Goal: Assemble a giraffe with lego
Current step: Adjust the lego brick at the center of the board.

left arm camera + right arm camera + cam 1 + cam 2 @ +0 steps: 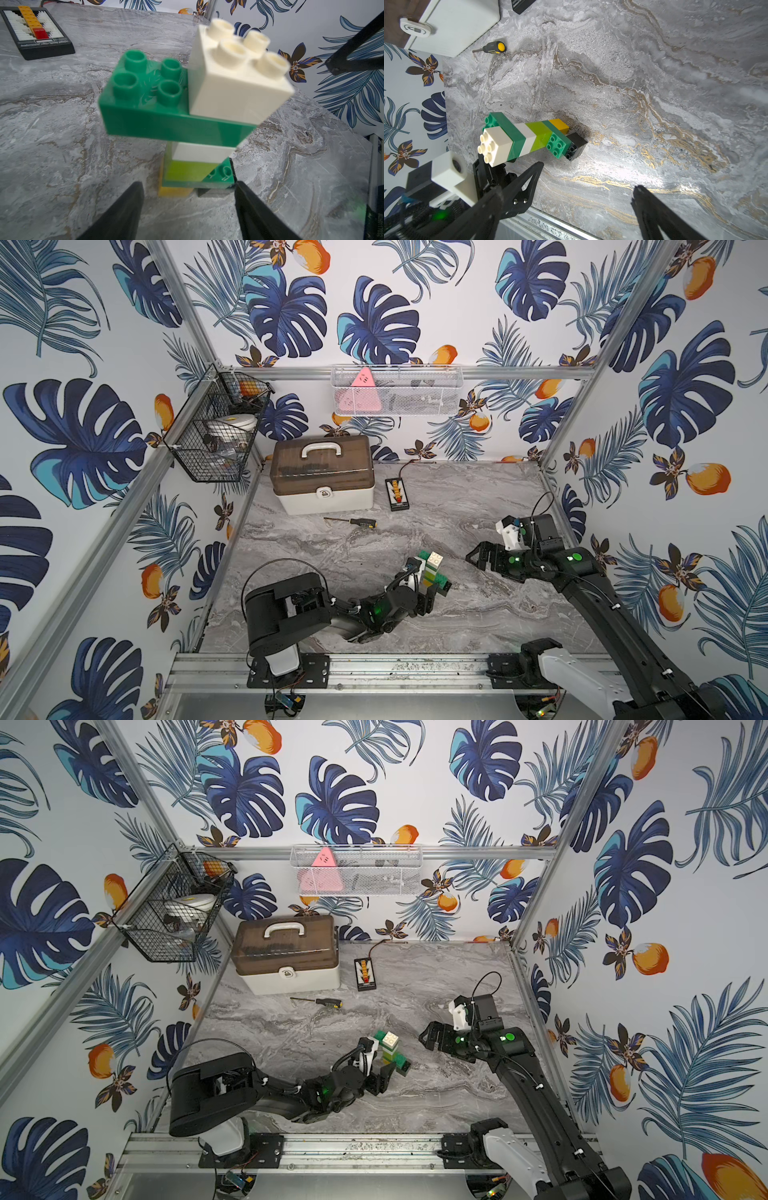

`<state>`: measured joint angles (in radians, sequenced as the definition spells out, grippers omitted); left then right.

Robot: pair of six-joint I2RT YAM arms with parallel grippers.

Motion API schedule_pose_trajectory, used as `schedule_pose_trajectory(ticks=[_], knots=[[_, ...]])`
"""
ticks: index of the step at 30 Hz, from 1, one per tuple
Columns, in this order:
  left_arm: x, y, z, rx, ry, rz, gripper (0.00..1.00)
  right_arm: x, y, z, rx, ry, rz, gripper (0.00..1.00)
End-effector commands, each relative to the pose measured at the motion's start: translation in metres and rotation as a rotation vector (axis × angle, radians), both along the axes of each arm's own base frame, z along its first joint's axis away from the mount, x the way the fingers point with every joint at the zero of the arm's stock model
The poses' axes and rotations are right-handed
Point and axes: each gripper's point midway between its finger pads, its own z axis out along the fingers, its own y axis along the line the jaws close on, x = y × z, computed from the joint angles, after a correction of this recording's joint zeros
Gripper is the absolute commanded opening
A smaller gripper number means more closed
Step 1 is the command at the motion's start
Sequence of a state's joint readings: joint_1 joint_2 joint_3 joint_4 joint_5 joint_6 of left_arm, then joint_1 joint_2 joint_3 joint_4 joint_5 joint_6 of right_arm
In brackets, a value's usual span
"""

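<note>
Left wrist view: giraffe [182, 122] stands upright on the marble table [478, 497] — white block on green head, white and lime neck, dark green body, yellow and black legs.
My left gripper [187, 184]: fingers spread, flanking the legs; a gap shows beside the yellow one.
My right gripper [588, 175]: spread wide, nothing between — well apart from the giraffe.
Screwdriver [357, 522]: lying farther back, near the case [322, 477].

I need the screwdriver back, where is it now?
In both top views the screwdriver lies on the marble table, left of centre toward the back, just in front of the white storage box.
</note>
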<state>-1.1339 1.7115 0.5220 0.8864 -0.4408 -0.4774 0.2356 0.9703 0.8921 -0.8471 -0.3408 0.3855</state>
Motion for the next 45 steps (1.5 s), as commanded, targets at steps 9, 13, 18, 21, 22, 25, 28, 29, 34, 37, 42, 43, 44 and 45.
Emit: schedule_pose_trajectory(ticks=[9,13,18,21,22,25,28,29,34,37,42,43,44,45], knots=[[0.011,-0.011,0.020,-0.063,-0.081,0.025,0.66,-0.004,-0.002,-0.003,-0.008,0.019,-0.010,1.00],[0.013,-0.011,0.019,-0.043,-0.097,0.037,0.61,-0.002,-0.001,-0.005,-0.010,0.026,-0.006,1.00],[0.016,-0.013,0.018,-0.024,-0.109,0.042,0.54,0.001,-0.001,-0.007,-0.017,0.028,0.003,1.00],[0.017,-0.016,0.018,-0.022,-0.113,0.038,0.49,0.003,0.000,-0.006,-0.021,0.028,0.010,1.00],[0.017,-0.016,0.019,-0.022,-0.115,0.037,0.48,0.003,0.000,-0.007,-0.022,0.027,0.012,1.00],[0.018,-0.016,0.018,-0.020,-0.115,0.041,0.38,0.004,0.000,-0.006,-0.023,0.025,0.018,1.00],[0.018,-0.016,0.018,-0.021,-0.118,0.041,0.36,0.004,0.001,-0.007,-0.023,0.027,0.020,1.00],[0.018,-0.016,0.019,-0.021,-0.119,0.041,0.35,0.004,0.001,-0.007,-0.024,0.029,0.019,1.00],[0.017,-0.014,0.021,-0.005,-0.129,0.048,0.33,0.004,0.000,-0.007,-0.024,0.026,0.018,1.00],[0.016,-0.011,0.031,0.002,-0.142,0.050,0.33,0.004,0.000,-0.007,-0.023,0.026,0.014,1.00],[0.012,0.000,0.050,0.072,-0.118,0.055,0.32,0.007,0.002,0.001,0.005,0.015,-0.011,1.00],[0.010,0.004,0.053,0.107,-0.100,0.061,0.31,0.008,0.002,0.006,0.005,0.007,-0.017,1.00],[0.008,0.009,0.062,0.127,-0.083,0.068,0.31,0.011,0.000,0.011,-0.001,0.001,-0.028,1.00],[0.005,0.014,0.071,0.154,-0.064,0.074,0.30,0.013,-0.003,0.017,-0.014,-0.011,-0.043,1.00]])
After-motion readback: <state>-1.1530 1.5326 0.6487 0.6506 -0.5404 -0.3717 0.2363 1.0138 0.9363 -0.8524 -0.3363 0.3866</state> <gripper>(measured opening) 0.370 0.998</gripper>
